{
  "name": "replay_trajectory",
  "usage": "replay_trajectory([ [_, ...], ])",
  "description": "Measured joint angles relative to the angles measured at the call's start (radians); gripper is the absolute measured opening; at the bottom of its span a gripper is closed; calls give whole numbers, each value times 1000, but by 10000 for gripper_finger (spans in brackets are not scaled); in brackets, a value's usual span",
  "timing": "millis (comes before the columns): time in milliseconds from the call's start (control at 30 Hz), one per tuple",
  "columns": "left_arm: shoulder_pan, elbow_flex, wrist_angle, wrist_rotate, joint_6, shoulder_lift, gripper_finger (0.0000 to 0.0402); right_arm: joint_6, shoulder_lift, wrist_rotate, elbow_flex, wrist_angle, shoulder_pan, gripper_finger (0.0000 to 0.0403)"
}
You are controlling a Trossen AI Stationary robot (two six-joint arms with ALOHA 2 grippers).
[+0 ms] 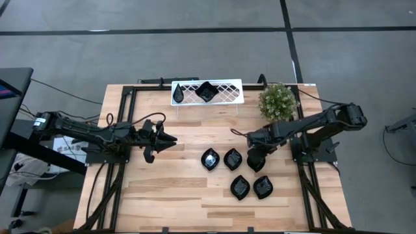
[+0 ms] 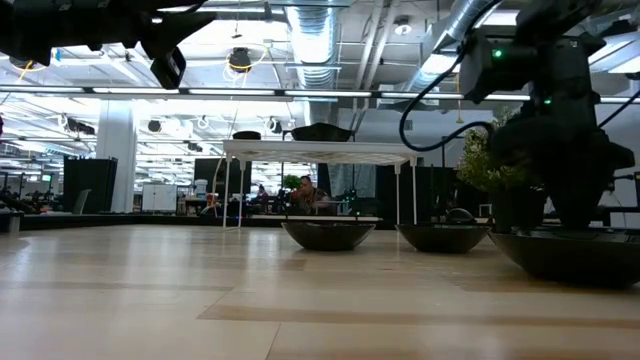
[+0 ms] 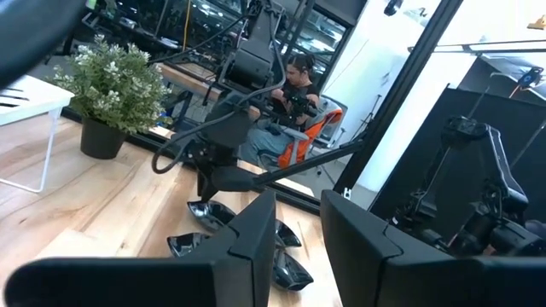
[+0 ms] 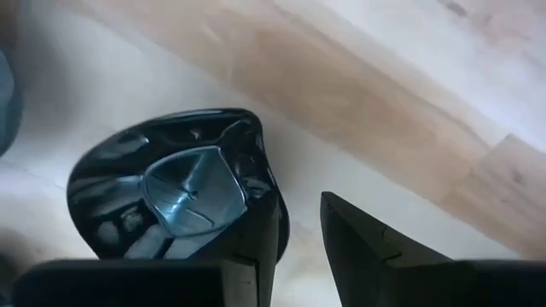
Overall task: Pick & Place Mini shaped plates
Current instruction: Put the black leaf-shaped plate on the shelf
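Overhead, the right gripper (image 1: 255,161) is low over the table (image 1: 162,195) at a black plate (image 1: 256,162), the right-hand one of a row of three. Its wrist camera shows that plate (image 4: 175,183) lying on the wood with one finger (image 4: 256,247) at or over its rim and the other finger outside it on the bare board; the jaws stand partly apart, and whether they pinch the rim I cannot tell. The other two plates of the row (image 1: 210,158) (image 1: 233,158) lie just to the left of it, close beside each other, and two more (image 1: 240,187) (image 1: 263,188) sit side by side nearer the front edge. One plate (image 1: 207,91) rests on top of the white rack (image 1: 227,94) at the back of the table, with what may be another small dark piece at the rack's left end. A green plant (image 1: 277,101) stands just right of the rack. The left gripper (image 1: 170,140) hangs above the bare wood at the table's left-centre, well apart from every plate, its fingers (image 3: 256,239) a little apart with nothing between them. From table height, the plates (image 2: 328,234) show as shallow dark bowls in front of the rack (image 2: 320,150).
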Motion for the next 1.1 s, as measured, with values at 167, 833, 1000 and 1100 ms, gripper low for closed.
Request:
replay_trajectory([
  [167,0,0,5,0,0,0,97,-40,0,2,0,22,-18,86],
  [833,0,0,13,0,0,0,97,9,1,-34,-57,122,21,82],
  [1000,0,0,13,0,0,0,97,11,1,-34,-57,122,20,57],
  [1100,0,0,13,0,0,0,97,11,0,-33,-57,121,20,35],
])
